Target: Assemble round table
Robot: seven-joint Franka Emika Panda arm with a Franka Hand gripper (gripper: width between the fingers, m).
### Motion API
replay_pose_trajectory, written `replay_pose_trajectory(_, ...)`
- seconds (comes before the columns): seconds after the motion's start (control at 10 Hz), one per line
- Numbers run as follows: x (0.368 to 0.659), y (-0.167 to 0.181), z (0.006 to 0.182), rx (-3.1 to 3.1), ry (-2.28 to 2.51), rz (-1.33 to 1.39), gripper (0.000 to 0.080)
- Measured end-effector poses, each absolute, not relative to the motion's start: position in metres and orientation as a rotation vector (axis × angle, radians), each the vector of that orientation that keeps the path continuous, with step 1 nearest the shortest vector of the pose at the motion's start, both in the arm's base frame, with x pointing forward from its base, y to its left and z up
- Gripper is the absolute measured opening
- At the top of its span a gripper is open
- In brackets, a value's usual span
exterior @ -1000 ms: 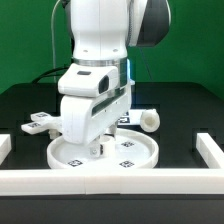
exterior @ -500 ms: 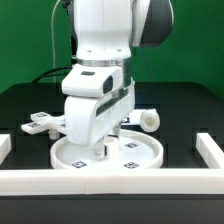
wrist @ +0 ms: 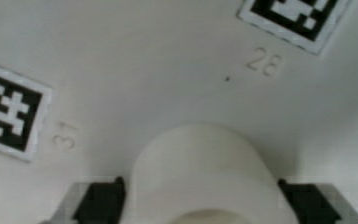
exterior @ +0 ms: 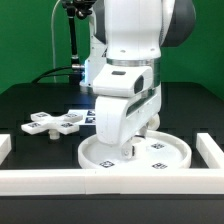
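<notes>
The gripper [exterior: 127, 150] points straight down into the middle of the round disc [exterior: 172, 158], which lies flat on the black table [exterior: 25, 98], towards the exterior view's right and just behind the front white border rail [exterior: 100, 182]. In the wrist view the disc's face [wrist: 158, 70] fills the picture, with square tags [wrist: 297, 18] printed on it. A rounded white stub [wrist: 202, 165] stands up from that face and sits squarely between the dark finger pads [wrist: 101, 200], one on each side. The pads appear pressed against it, so the gripper [wrist: 202, 205] is clenched on the disc by its stub. The cross-shaped base [exterior: 56, 123] lies well apart, on the exterior view's left.
</notes>
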State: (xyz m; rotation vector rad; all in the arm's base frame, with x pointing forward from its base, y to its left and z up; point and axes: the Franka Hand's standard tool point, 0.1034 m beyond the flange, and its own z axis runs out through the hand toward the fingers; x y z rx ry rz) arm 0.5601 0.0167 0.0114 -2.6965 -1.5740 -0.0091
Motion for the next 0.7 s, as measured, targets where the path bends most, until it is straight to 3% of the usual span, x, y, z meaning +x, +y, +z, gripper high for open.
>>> replay_pose_trajectory(0.3,0.561,0.038,0.012,-2.716,-1.544,-0.019,0.0406)
replay_pose_trajectory(0.7,0.562,0.033,0.012,-2.724,-1.541,-0.022,0.0406)
